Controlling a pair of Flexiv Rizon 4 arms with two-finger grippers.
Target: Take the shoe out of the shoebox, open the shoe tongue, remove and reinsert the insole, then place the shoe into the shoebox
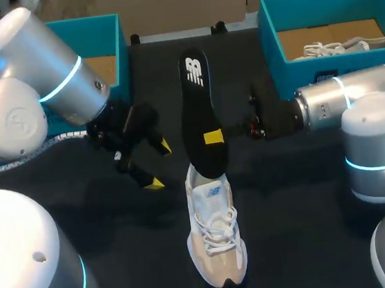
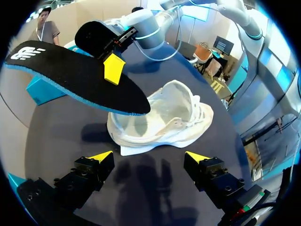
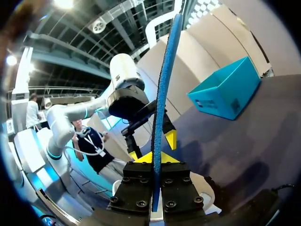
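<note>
A white and beige shoe lies on the black table, toe towards the front edge. Its black insole, blue underneath, stands over the shoe's opening with its lower end at the collar. My right gripper is shut on the insole's middle, coming in from the right. In the right wrist view the insole runs edge-on between the closed fingers. My left gripper stands open and holds nothing, just left of the insole. In the left wrist view the shoe lies ahead of that gripper, under the insole.
A teal shoebox stands at the back left, partly behind my left arm. A second teal shoebox at the back right holds another pale shoe. The table's front holds only the shoe.
</note>
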